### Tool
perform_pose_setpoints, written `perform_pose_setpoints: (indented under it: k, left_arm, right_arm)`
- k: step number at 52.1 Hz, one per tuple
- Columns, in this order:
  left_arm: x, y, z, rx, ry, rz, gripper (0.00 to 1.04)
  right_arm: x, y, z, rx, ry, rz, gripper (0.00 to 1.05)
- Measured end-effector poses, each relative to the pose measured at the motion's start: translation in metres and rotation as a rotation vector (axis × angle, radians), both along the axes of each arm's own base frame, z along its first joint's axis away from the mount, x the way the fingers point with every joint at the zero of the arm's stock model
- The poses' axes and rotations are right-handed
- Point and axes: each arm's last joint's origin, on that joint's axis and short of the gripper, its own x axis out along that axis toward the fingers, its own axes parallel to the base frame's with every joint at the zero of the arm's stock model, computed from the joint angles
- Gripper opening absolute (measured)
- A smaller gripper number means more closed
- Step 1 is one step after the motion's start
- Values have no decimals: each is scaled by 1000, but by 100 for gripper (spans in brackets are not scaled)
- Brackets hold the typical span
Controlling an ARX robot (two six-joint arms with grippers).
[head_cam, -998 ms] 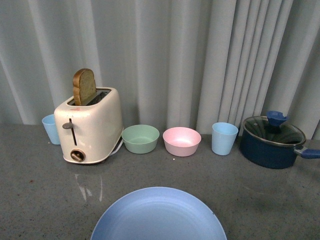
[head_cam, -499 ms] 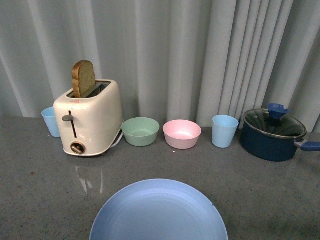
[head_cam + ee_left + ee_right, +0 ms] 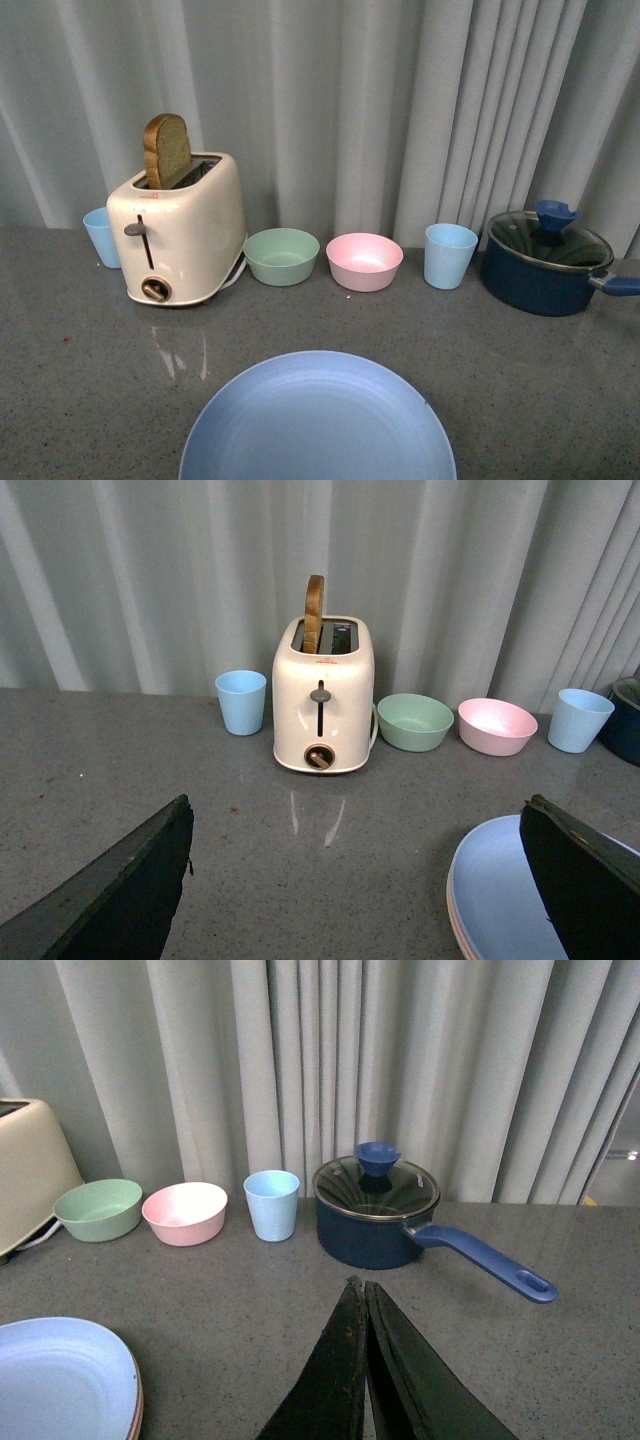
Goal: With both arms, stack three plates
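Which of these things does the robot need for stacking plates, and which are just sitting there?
For the job:
- the round light blue plate, on top of the stack
- the pink plate, only its edge showing underneath

Just lying about:
- the cream toaster holding a brown bread slice
- the small green bowl
- the small pink bowl
- two light blue cups
- the dark blue pot with a glass lid

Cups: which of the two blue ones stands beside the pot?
The cup between the pink bowl and the pot; the other cup sits to the left of the toaster.
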Motion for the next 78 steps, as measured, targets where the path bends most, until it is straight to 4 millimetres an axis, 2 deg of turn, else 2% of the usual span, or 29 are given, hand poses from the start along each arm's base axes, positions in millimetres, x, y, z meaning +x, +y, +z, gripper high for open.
perform_pose_setpoints:
  k: [68,70,78]
  left_arm:
    - [0,0,0,0,0,0,98]
    - [0,0,0,0,0,0,98]
    - [0,0,0,0,-1,0,98]
  right_arm:
    - [-37,0,1,-1,-9,0,3]
    - [-37,0,1,-2,-9,0,6]
    - [-37,0,1,-2,-9,0,32]
